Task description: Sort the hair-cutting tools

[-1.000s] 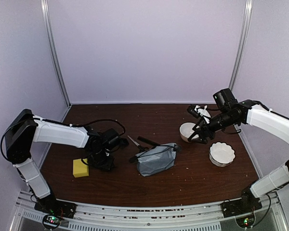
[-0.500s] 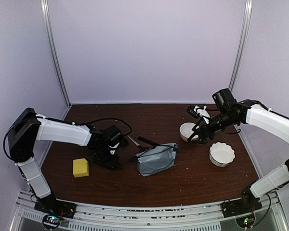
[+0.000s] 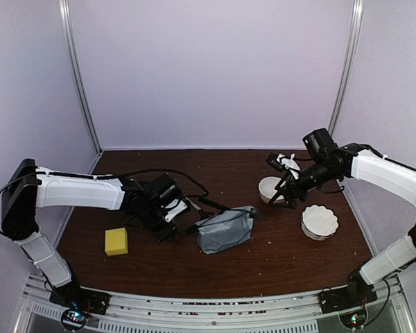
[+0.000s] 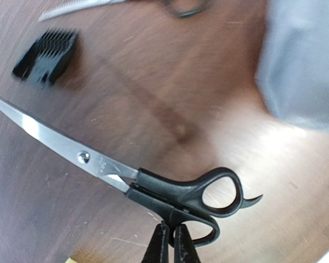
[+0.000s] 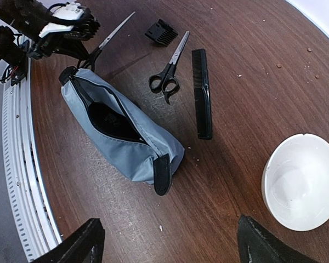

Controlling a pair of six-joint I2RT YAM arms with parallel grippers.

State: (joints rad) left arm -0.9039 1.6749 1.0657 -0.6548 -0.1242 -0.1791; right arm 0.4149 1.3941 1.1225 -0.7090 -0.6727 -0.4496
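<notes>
Just left of the grey pouch, the left gripper has its jaws pinched tight on the scissors by one handle loop, probably so the blades poke out free. Meanwhile the second scissors and comb lie on the pouch's far side; right gripper hangs wide open, empty.

pouch: centre
comb: just far of pouch
bowls: right of pouch
block: near left
</notes>
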